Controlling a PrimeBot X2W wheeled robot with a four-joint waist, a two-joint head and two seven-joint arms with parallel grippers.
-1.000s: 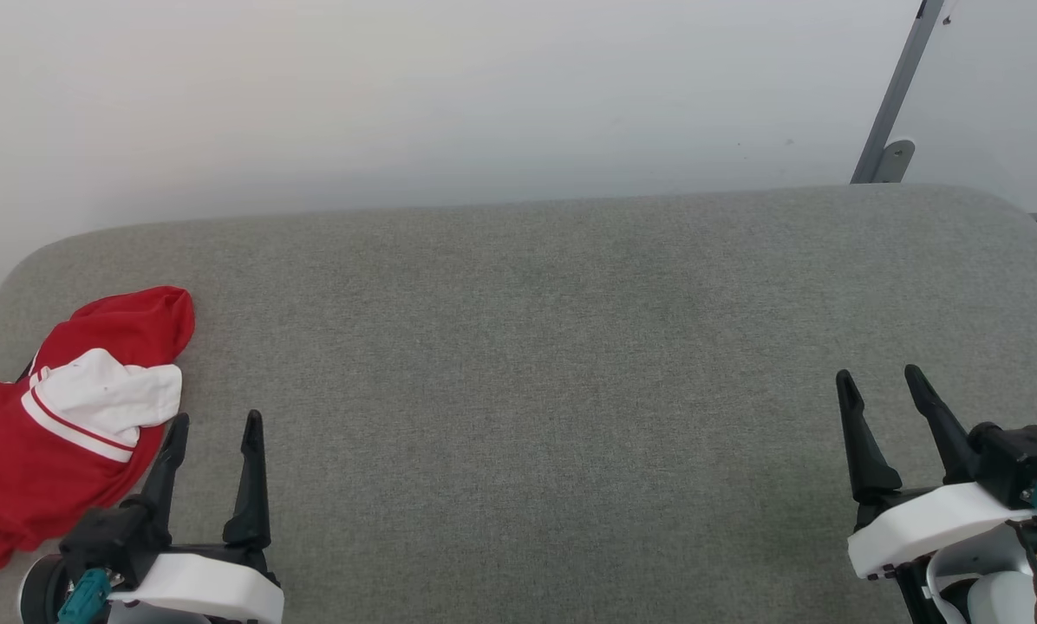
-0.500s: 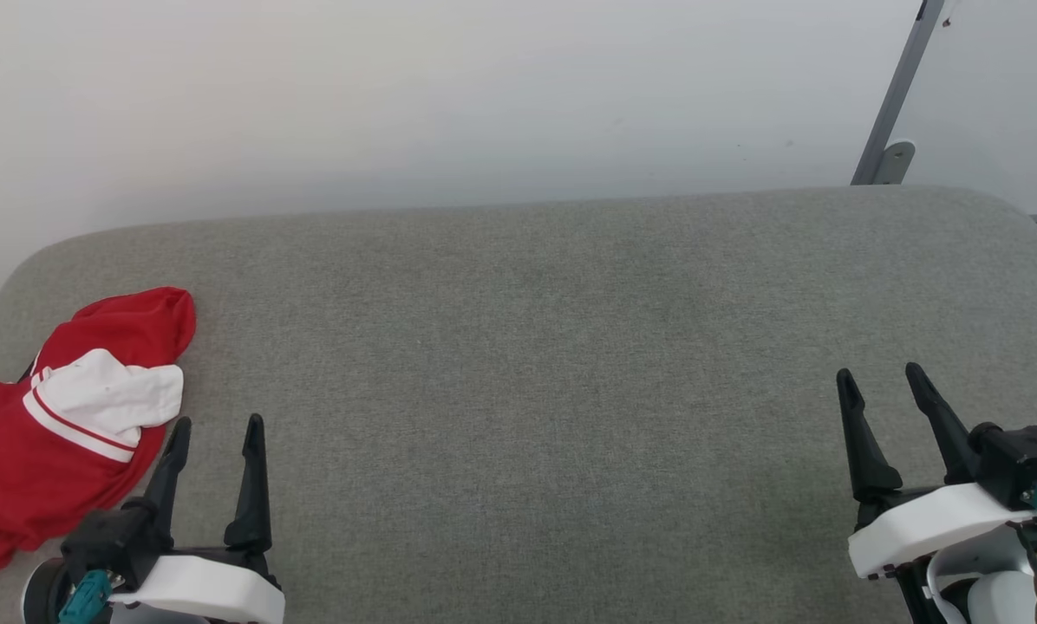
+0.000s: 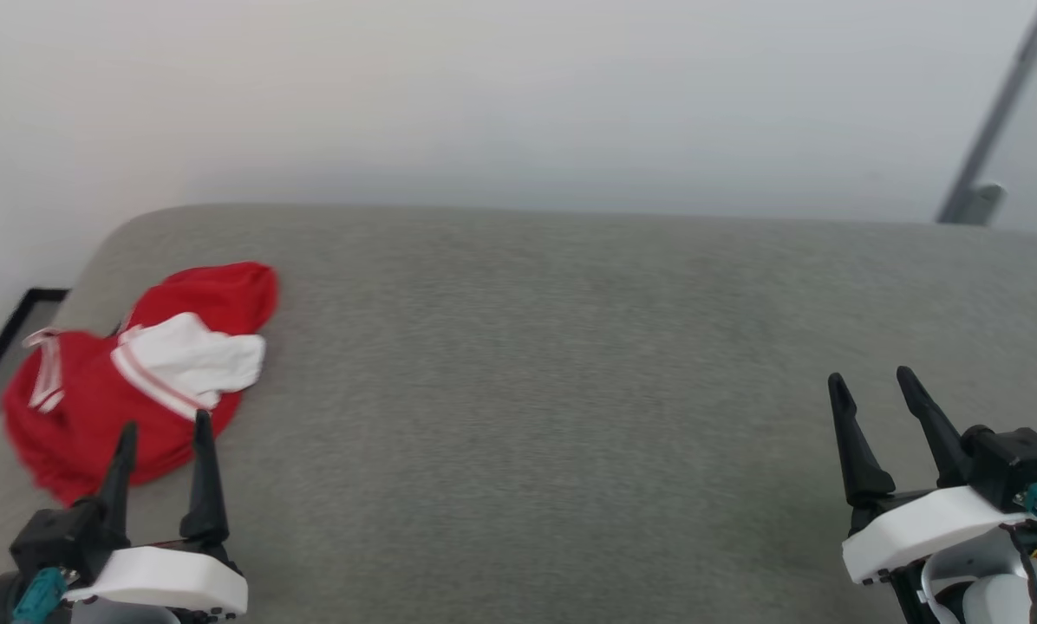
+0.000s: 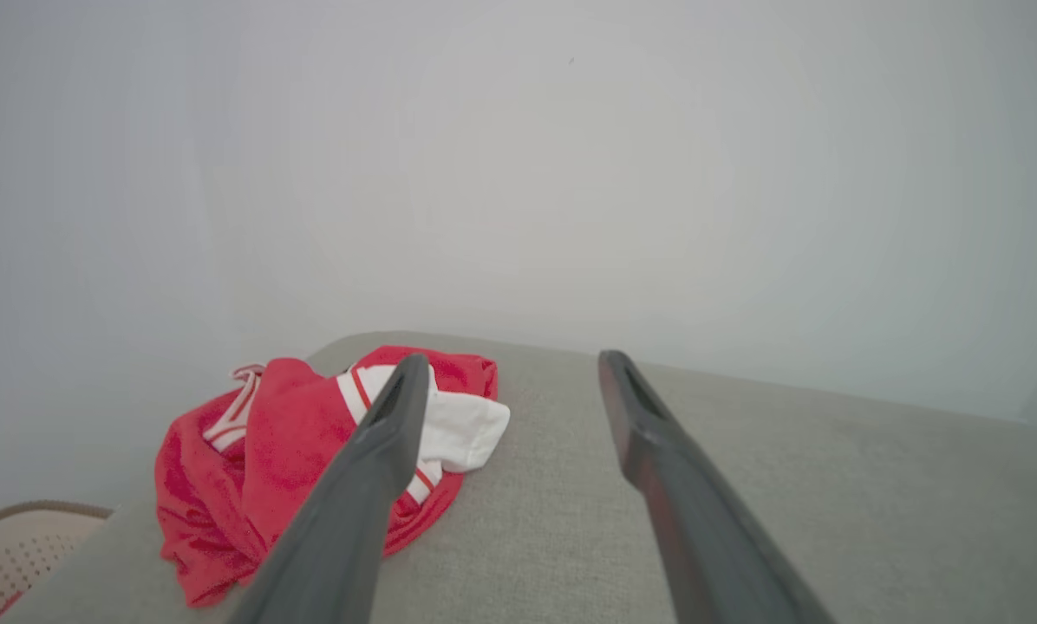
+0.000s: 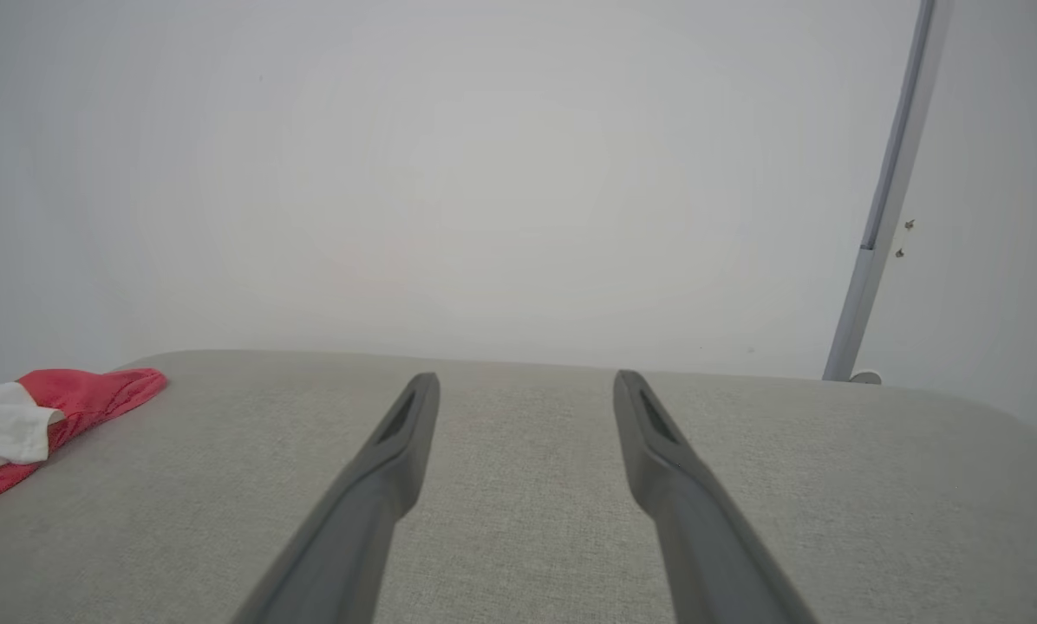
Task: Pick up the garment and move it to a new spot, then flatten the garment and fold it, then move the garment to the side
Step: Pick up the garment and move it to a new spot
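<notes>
The garment [image 3: 94,407], red with a white sleeve panel and striped trim, lies crumpled in a heap at the far left end of the grey padded table [image 3: 570,364]. My left gripper [image 3: 163,429] is open just in front of the heap, its fingertips well above the table and short of the heap, nothing between them. In the left wrist view the garment [image 4: 284,451] lies ahead and to the left of the open left gripper [image 4: 510,368]. My right gripper [image 3: 865,381] stands open over bare table at the lower right. The right wrist view catches an edge of the garment [image 5: 68,399] far left of the right gripper [image 5: 527,377].
A pale wall runs behind the table. A grey metal post [image 3: 995,121] stands at the back right. The table's rounded left corner [image 3: 111,243] drops off to the floor, and a perforated beige object [image 4: 16,555] sits below that edge.
The head camera has turned left, so the whole picture has shifted right. The left gripper now sits lower left in view, nearer the heap. The garment lies as before.
</notes>
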